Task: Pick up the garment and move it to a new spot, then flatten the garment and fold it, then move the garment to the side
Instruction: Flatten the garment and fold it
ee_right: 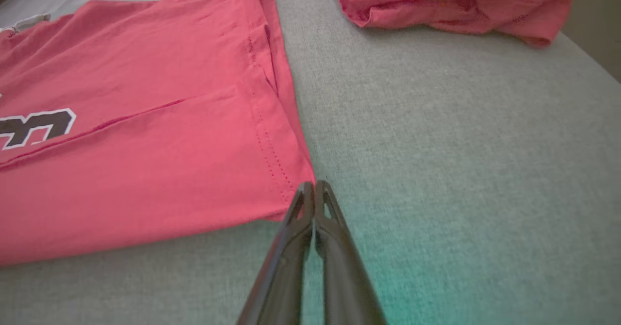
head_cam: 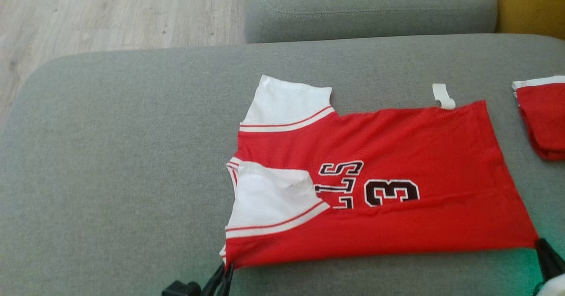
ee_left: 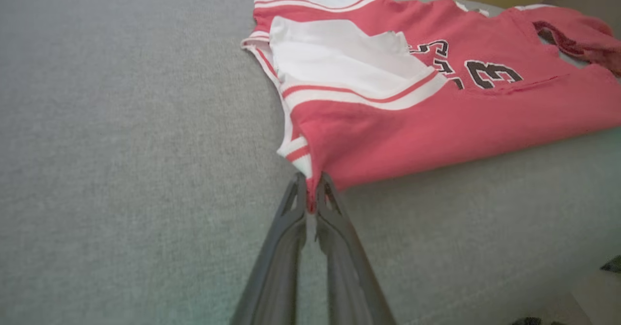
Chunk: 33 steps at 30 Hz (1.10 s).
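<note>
The garment [head_cam: 397,154] is a red jersey with white sleeves and a black "3". It lies on the grey cushion [head_cam: 110,154] with its near side folded over the front, neck end to the left. My left gripper [head_cam: 225,271] is shut on its near left corner, and red cloth shows between the fingertips [ee_left: 310,184]. My right gripper [head_cam: 539,243] is shut at the near right hem corner, its tips [ee_right: 314,185] meeting the cloth [ee_right: 145,170]. The near edge runs straight between the two grippers. A white tag [head_cam: 442,96] sticks out at the far edge.
A second red folded piece [head_cam: 545,119] lies at the cushion's right edge. A grey back cushion [head_cam: 371,4] stands behind, with something yellow [head_cam: 529,4] beside it. Wooden floor [head_cam: 88,13] shows at the far left. Bare cushion stretches left of the jersey.
</note>
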Motion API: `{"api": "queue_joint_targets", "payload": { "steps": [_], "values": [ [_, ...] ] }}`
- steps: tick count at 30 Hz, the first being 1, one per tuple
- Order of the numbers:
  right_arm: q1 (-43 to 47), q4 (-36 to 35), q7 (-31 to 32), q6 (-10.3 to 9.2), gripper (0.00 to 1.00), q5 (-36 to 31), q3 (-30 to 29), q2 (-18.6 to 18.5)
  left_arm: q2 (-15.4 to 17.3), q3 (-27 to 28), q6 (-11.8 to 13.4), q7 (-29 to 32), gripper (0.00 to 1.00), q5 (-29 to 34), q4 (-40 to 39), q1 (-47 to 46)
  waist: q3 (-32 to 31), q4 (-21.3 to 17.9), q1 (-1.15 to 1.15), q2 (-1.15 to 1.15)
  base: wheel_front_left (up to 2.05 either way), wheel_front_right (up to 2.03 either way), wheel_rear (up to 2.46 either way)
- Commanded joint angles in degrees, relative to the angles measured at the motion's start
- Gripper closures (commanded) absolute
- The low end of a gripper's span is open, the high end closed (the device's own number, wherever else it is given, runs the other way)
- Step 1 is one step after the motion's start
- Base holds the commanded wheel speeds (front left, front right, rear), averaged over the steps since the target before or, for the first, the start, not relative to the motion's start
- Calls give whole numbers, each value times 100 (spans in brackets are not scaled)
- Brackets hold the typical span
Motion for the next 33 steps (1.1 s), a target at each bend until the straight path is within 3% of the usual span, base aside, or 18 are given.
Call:
{"api": "queue_joint_targets", "payload": {
  "steps": [1,5,6,7,8,9,15,21,26,33],
  "values": [
    [21,-186,18,37,100,-80,-30,-148,120,171,41,2,100,-60,-188,-155,-21,-21,1,0,0,0,0],
    [256,-571,313,37,100,-375,-343,80,176,141,22,102,100,-89,-149,-144,-78,-79,1,0,0,0,0],
    [301,-663,386,37,88,-449,-409,129,185,120,5,137,100,-92,-114,-154,-92,-96,1,0,0,0,0],
    [341,-750,456,37,26,-520,-479,179,182,110,-9,165,78,-107,-85,-163,-107,-117,1,0,0,0,0],
    [377,-842,506,37,0,-582,-563,231,170,107,-10,191,31,-125,-65,-173,-116,-138,1,0,0,0,0],
    [407,-946,540,37,0,-635,-652,284,168,94,-15,220,0,-125,-54,-193,-125,-161,1,0,0,0,0],
    [490,-1557,652,37,0,-971,-1028,521,192,140,33,357,0,-66,-211,-498,-68,-364,1,0,0,0,0],
    [298,-2150,667,37,0,-1135,-935,683,346,417,-75,578,0,71,-426,-1536,287,-721,1,0,0,0,0],
    [26,-2479,597,37,0,-1108,-792,724,477,627,-760,1187,0,-179,-213,-2939,748,-1005,1,0,0,0,0],
    [-460,-2590,481,37,0,-1108,-463,802,606,845,-1559,2278,0,-631,802,-4741,1269,-1511,1,0,0,0,0]
  ]
}}
